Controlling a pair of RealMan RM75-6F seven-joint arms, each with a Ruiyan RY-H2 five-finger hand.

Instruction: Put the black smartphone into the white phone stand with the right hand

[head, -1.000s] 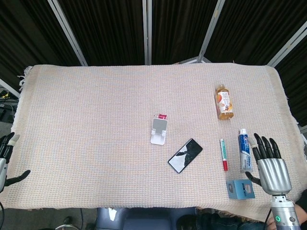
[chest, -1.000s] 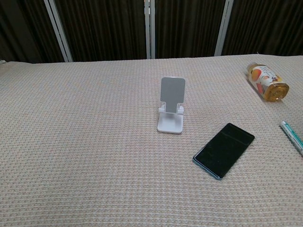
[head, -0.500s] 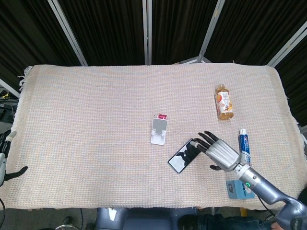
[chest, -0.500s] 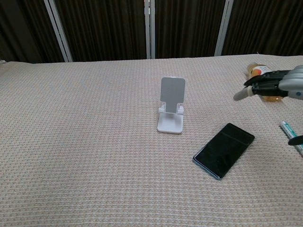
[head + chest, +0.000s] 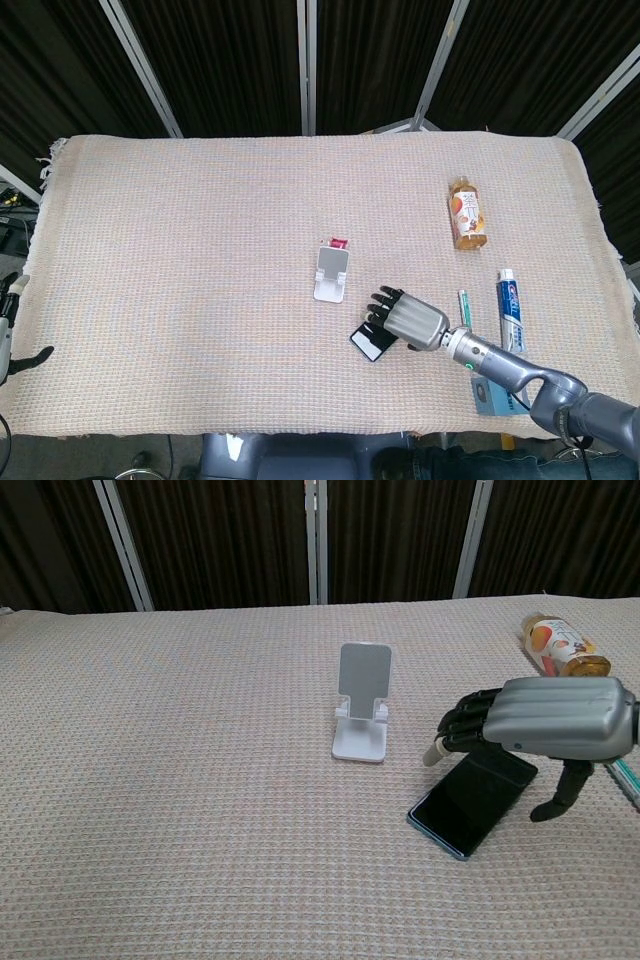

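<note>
The right hand (image 5: 545, 725) hovers palm-down over the black smartphone (image 5: 470, 800), fingers curled but gripping nothing, the phone flat on the cloth just right of the white phone stand (image 5: 362, 705).

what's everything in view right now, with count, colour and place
black smartphone: one, black, flat on the cloth right of the stand, partly under the right hand
white phone stand: one, white, upright near the table's middle, holding nothing
small red thing: one, red, just behind the stand
drink bottle: one, amber with orange label, lying far right
toothpaste tube: one, blue and white, right side
marker pen: one, green and white, beside the tube, partly hidden
small blue box: one, blue, near right edge
table cloth: one, beige woven, covering the table
left hand: at the far left edge, holding nothing
right hand: silver, black fingers curved over the smartphone, not gripping it
</note>
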